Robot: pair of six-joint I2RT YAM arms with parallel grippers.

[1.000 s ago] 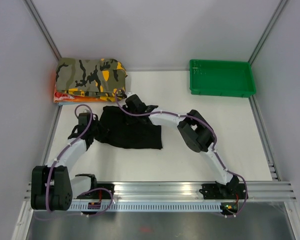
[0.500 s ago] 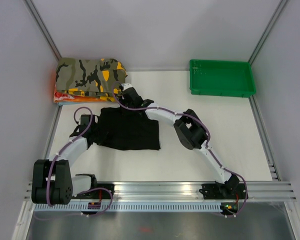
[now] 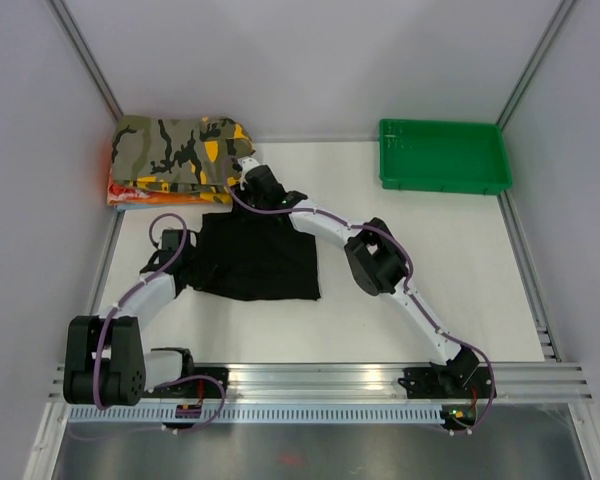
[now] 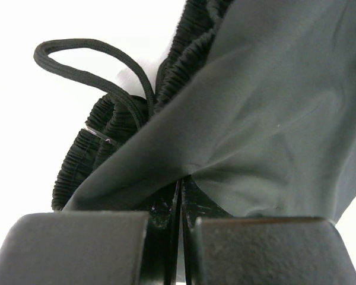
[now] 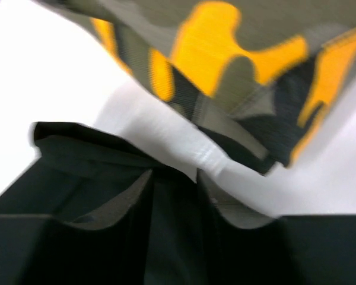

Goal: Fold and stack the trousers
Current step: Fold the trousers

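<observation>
**Black soft-fabric trousers (image 3: 258,262) folded at the left of the table**

The plain black trousers are seen from above as a rough, flat rectangle. They lie on the left half of the white table (image 3: 430,285), just in front of the stack at the far left corner. No pattern is seen on the cloth. In the left wrist view the fabric (image 4: 267,107) is smooth and matt, with a gathered elastic waistband (image 4: 101,142) bunched at its edge. A looped black drawstring (image 4: 89,65) stands out from that waistband.

The left gripper (image 4: 181,196) is clamped on the trousers, its jaws drawn almost together with the cloth pinched between them. From above it (image 3: 180,262) is placed at the left edge of the fold.

The right gripper (image 3: 252,180) is held at the far edge of the trousers, close to the folded olive, black and orange camouflage garment (image 3: 180,145). In its own blurred view black cloth (image 5: 71,148) lies between the fingers (image 5: 115,205). That gripper (image 5: 175,196) is not closed on the cloth; it is opening.

A green plastic tray (image 3: 442,186) is set at the far right, well apart from the trousers.
</observation>
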